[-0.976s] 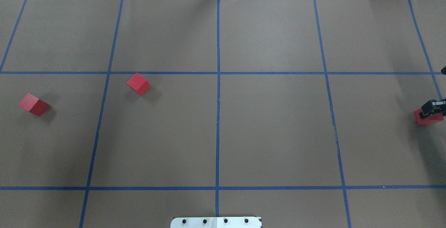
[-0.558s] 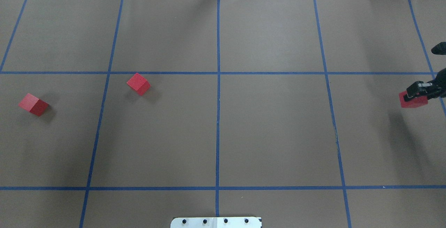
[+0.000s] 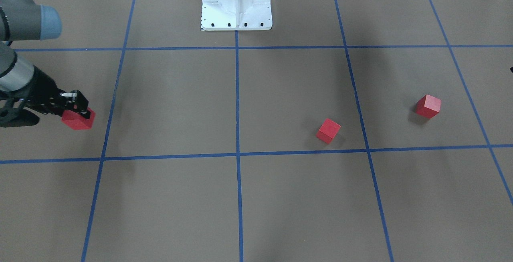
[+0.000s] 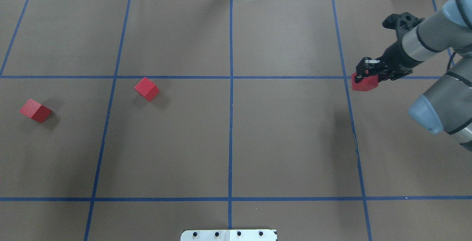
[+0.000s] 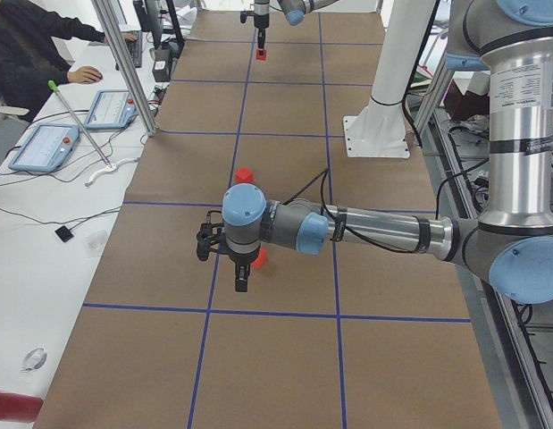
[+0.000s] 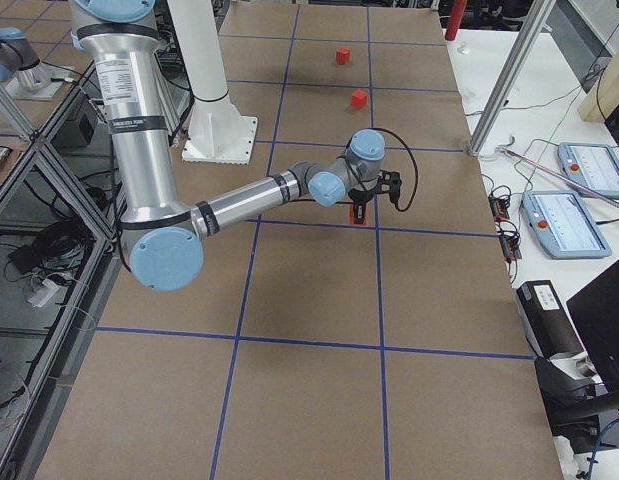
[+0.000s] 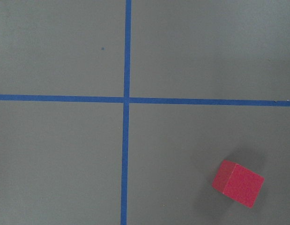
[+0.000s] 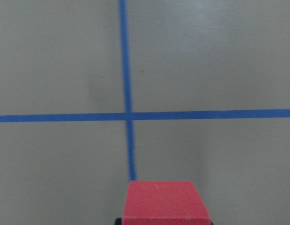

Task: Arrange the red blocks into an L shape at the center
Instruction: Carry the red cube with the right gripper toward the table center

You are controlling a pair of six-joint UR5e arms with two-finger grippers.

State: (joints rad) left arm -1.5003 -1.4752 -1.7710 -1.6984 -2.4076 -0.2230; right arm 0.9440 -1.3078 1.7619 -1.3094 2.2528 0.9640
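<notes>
Robot base (image 4: 228, 234): a white plate at the counter's near edge, set on the middle tape line.
Center (image 4: 231, 134): a vertical blue tape line between two tape-bordered squares of the brown counter (image 4: 287, 141). All three red blocks lie away from it.
Left claw (image 5: 241, 279): it points down over the counter's left end, just beside the outer left block. I cannot tell whether it is clenched or released.
Outer left block (image 4: 35, 110): it rests on the counter in the square beyond the left central one, askew to the grid. The left wrist view shows it low and to the right of a tape crossing.
Inner left block (image 4: 146, 88): it rests in the left central square near that square's far left corner, askew and well apart from the center line.
Right claw (image 4: 364, 74): it is clenched on the held block and reaches in from the right.
Held block (image 4: 365, 83): it is gripped from above, just right of the tape line that bounds the right central square, beside a tape crossing. Its shadow falls apart from it on the counter.
</notes>
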